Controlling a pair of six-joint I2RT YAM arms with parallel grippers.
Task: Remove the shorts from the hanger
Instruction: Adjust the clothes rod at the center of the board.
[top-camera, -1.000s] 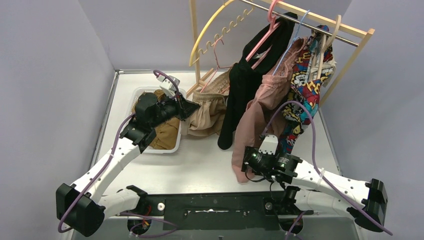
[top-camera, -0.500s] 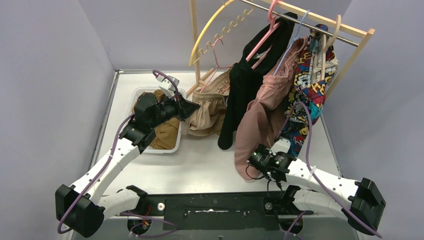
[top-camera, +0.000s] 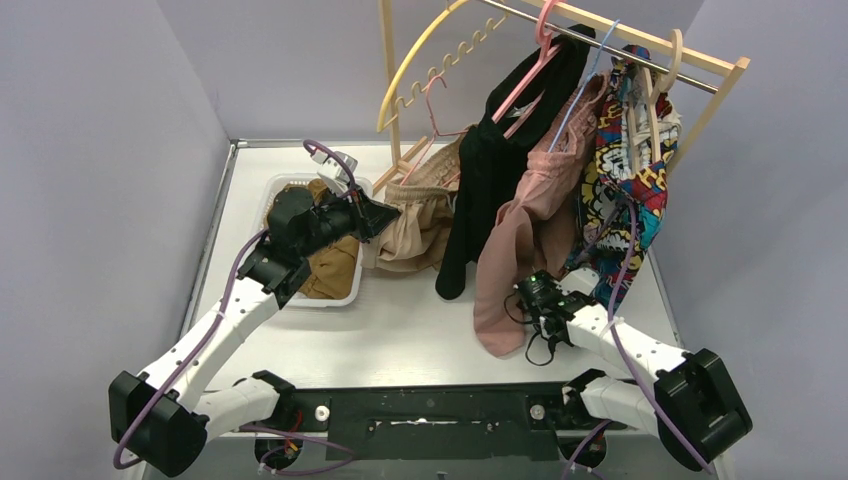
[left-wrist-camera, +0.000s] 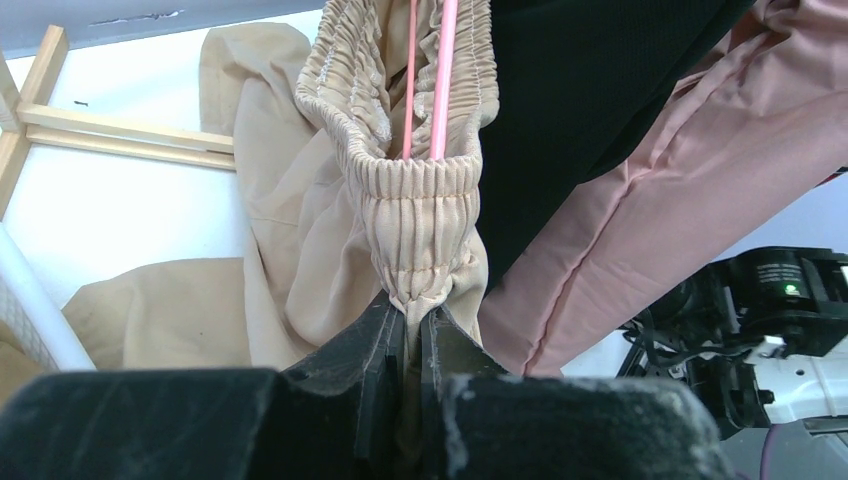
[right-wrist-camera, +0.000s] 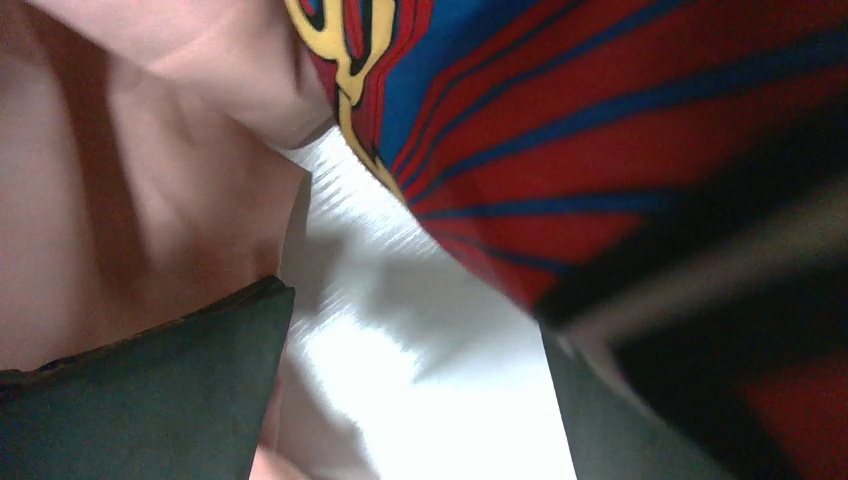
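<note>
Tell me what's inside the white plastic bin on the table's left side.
Crumpled olive-brown fabric shorts fill the white plastic bin. The left arm reaches over it and covers part of them, and the bin's floor is hidden beneath the fabric.

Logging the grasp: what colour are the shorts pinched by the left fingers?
The shorts are beige-tan; clearest in the left wrist view.

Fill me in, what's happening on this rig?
The left pincer is shut on the gathered elastic waistband of the beige shorts, which have a pink hanger running through the waist. The right pincer is open and holds nothing, low between the dusty pink shorts and a patterned garment. Black shorts hang between the beige and pink pairs. Olive-brown shorts lie in the white bin.
</note>
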